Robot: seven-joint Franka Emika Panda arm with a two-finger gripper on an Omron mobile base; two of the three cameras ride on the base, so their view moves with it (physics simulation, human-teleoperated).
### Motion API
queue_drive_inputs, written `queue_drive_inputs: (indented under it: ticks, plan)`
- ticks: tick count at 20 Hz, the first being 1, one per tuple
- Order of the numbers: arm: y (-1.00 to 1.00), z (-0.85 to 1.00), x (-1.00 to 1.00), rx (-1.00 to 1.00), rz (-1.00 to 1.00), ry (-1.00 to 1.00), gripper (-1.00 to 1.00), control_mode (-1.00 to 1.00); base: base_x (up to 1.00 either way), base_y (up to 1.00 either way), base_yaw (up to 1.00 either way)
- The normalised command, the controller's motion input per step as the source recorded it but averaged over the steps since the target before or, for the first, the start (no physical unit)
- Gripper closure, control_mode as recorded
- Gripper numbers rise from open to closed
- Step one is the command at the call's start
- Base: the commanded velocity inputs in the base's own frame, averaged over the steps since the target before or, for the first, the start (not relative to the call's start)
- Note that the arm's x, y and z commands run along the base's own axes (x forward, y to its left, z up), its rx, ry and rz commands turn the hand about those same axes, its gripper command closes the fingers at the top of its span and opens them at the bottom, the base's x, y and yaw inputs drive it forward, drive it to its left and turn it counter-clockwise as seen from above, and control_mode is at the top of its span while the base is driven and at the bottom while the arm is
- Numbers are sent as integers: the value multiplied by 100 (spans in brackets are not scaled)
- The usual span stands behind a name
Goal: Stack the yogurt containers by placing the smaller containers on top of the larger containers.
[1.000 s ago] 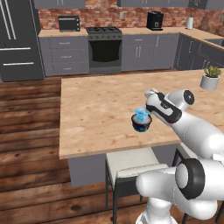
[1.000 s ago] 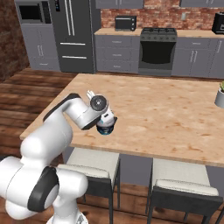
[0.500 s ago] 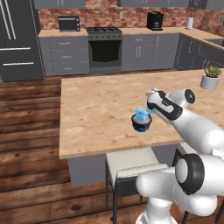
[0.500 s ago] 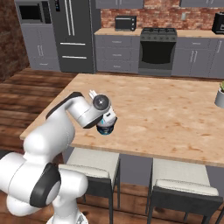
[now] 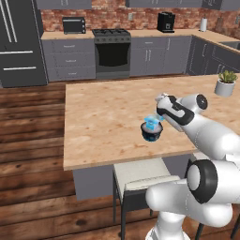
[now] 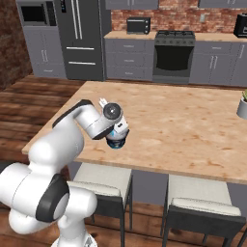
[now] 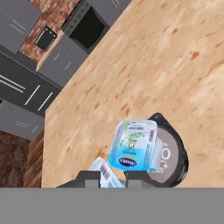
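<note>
While your gripper stays pinched on the small yogurt cup | unmoved | held beside the cup on dark tub | release pending.

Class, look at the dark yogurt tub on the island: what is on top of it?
The small light-blue cup sits over the dark tub's grey lid, gripper closed on another small cup beside it. Whether it rests on the lid is hidden.

The small light-blue yogurt cup has a white top with green and blue marks. The round dark tub has a grey lid. The wooden table is light brown and speckled.
</note>
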Motion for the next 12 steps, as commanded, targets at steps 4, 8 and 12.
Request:
queue_drive_inputs:
  ticks: [4,8,12]
  plan:
    - [0,-4,5,0,0,0,100,-100,0,0,0]
    - [0,-6,3,0,0,0,100,-100,0,0,0]
    - [0,-8,2,0,0,0,100,-100,0,0,0]
